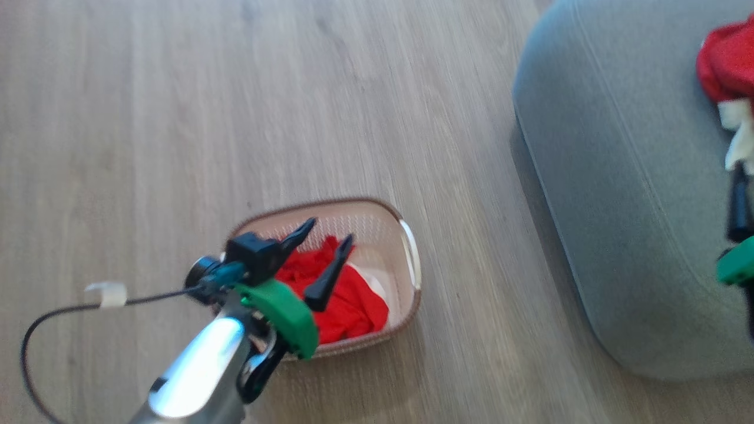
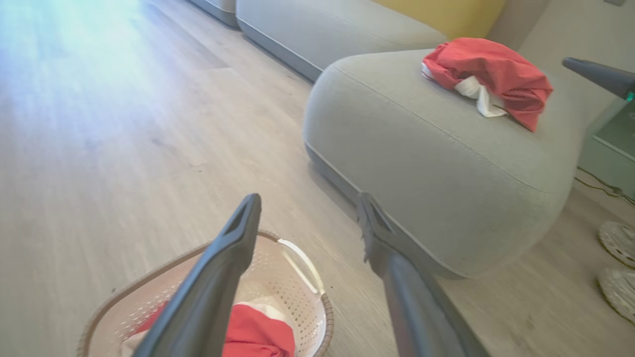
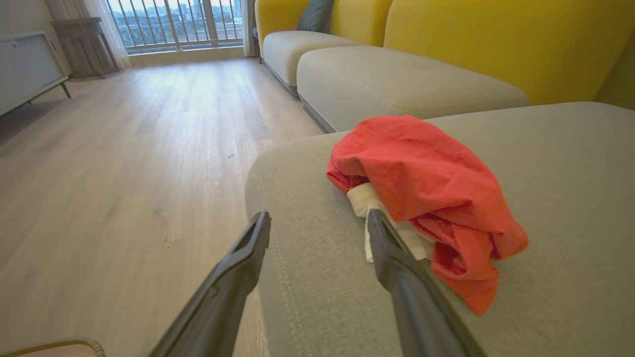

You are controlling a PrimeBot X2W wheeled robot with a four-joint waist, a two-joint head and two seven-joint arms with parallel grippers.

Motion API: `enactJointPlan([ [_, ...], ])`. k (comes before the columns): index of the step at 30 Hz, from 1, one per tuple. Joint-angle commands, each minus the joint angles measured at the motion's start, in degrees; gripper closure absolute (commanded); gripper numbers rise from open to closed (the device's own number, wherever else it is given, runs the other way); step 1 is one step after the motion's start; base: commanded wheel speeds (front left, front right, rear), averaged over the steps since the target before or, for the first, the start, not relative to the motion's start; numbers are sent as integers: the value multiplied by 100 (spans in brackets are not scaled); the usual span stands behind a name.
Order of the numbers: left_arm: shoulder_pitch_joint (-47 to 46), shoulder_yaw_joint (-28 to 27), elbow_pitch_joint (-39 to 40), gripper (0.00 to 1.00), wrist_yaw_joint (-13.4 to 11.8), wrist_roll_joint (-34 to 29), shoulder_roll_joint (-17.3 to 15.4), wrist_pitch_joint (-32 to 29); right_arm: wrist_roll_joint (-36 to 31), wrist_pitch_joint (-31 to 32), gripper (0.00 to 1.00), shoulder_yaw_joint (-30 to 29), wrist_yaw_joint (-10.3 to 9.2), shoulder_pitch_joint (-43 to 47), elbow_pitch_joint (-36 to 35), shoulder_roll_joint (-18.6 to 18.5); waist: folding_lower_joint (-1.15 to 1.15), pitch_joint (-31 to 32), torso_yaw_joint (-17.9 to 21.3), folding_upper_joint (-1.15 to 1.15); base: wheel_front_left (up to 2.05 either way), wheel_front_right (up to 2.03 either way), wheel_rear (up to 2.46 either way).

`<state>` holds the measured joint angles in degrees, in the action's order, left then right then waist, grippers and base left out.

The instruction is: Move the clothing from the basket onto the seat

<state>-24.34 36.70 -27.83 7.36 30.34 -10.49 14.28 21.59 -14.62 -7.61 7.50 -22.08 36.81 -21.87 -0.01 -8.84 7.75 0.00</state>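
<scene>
A red garment (image 1: 353,303) with a white patch lies crumpled in the cream basket (image 1: 412,253) on the wood floor. My left gripper (image 1: 325,237) hangs open just above it, nothing between its fingers. In the left wrist view the left gripper (image 2: 306,213) frames the basket (image 2: 292,292) and that red garment (image 2: 255,332). Another red and white piece of clothing (image 3: 426,188) lies heaped on the grey seat (image 3: 555,208). My right gripper (image 3: 317,223) is open just in front of it, one finger beside its white panel. The same heap (image 2: 491,74) shows on the seat (image 2: 436,148).
The seat (image 1: 618,206) stands right of the basket with a strip of bare floor between. A black cable (image 1: 65,309) with a white tag loops from my left arm. More grey cushions (image 3: 397,82) with yellow backs (image 3: 496,34) stand behind the seat.
</scene>
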Motion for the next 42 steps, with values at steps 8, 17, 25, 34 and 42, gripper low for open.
enactJointPlan([
  [8,598,-1672,141,0,-256,-673,-81,72,-347,-38,0,491,-1,625,-1088,589,1,856,-467,0,0,0,0],
  [17,1184,-3082,318,0,-468,-1256,-9,72,-458,-38,0,834,-1,996,-1452,981,1,1043,-548,0,0,0,0],
  [25,1709,-3855,686,0,-459,-1745,281,72,-564,-38,0,900,-1,1312,-1561,1130,1,1214,-586,0,0,0,0],
  [34,2263,-4297,1460,0,-368,-2222,595,72,-608,-38,0,696,-1,1623,-1818,1222,1,1245,-564,0,0,0,0],
  [42,2379,-4438,1585,0,-261,-2374,705,72,-662,-38,0,634,-1,1675,-1889,1281,1,1209,-550,0,0,0,0],
])
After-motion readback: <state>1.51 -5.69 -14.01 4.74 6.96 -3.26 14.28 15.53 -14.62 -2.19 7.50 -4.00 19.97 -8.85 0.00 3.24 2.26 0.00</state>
